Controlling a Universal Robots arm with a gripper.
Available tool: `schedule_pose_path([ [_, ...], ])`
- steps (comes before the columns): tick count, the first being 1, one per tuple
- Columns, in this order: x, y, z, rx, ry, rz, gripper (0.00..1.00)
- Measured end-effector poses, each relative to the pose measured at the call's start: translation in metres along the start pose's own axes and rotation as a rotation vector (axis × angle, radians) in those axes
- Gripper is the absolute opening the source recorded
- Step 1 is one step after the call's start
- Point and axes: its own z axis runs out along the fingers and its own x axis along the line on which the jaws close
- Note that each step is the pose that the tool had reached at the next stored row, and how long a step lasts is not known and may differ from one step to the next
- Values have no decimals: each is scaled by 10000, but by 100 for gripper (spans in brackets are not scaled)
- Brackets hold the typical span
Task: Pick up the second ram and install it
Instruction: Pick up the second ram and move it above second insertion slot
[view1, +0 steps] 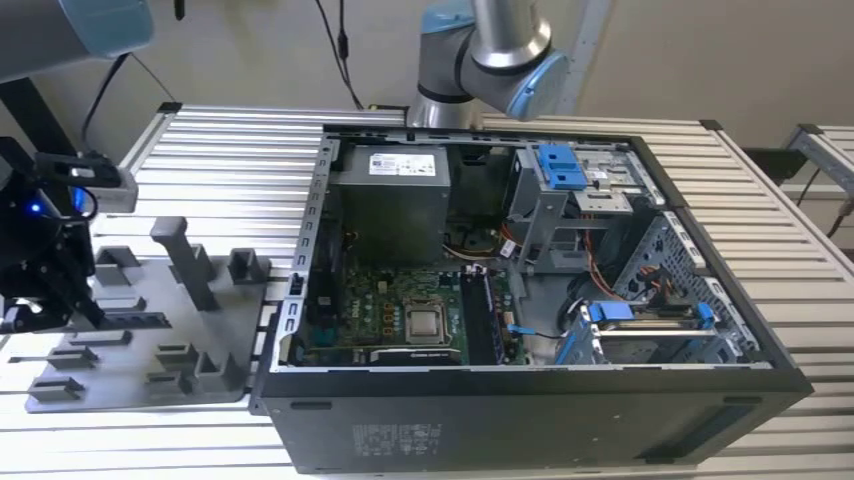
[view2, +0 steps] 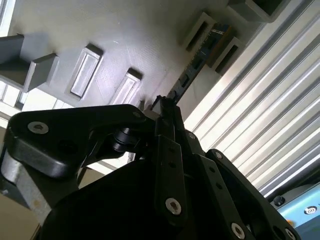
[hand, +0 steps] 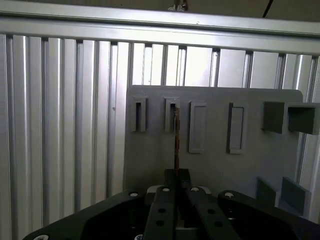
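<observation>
The second ram (hand: 176, 145) is a thin dark stick seen edge-on, its far end free in the air above the grey holder tray (hand: 250, 160). In the second wrist view the ram (view2: 200, 60) runs from over two holder blocks down to my fingertips. My gripper (hand: 177, 175) has its fingers pressed together on the stick's near end, and the gripper (view2: 165, 106) looks shut there as well. In the exterior view the gripper (view1: 60, 305) hangs over the tray (view1: 120, 372) at that view's left, beside the ram (view1: 134, 320).
An open computer case (view1: 534, 410) lies in the middle of the ribbed metal table (view1: 214, 160), its motherboard (view1: 400, 310) and memory slots (view1: 481, 315) exposed. Grey blocks and a tall post (view1: 187, 260) rise from the tray. The arm's base (view1: 481, 50) stands behind the case.
</observation>
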Motion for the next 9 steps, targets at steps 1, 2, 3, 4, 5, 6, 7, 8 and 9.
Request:
schedule_pose_path([
  [1,0,0,-9,0,-3,0,14],
  [2,0,0,-17,0,-6,0,14],
  [3,0,-1,-27,0,-8,0,14],
  [4,-1,-1,-36,0,-11,0,14],
  [5,-1,-1,-45,1,-13,0,14],
  [6,-1,-1,-53,0,-15,0,14],
  [7,-1,-1,-61,1,-17,0,14],
  [8,-1,-1,-70,1,-18,0,14],
  [9,-1,-2,-78,1,-20,0,14],
])
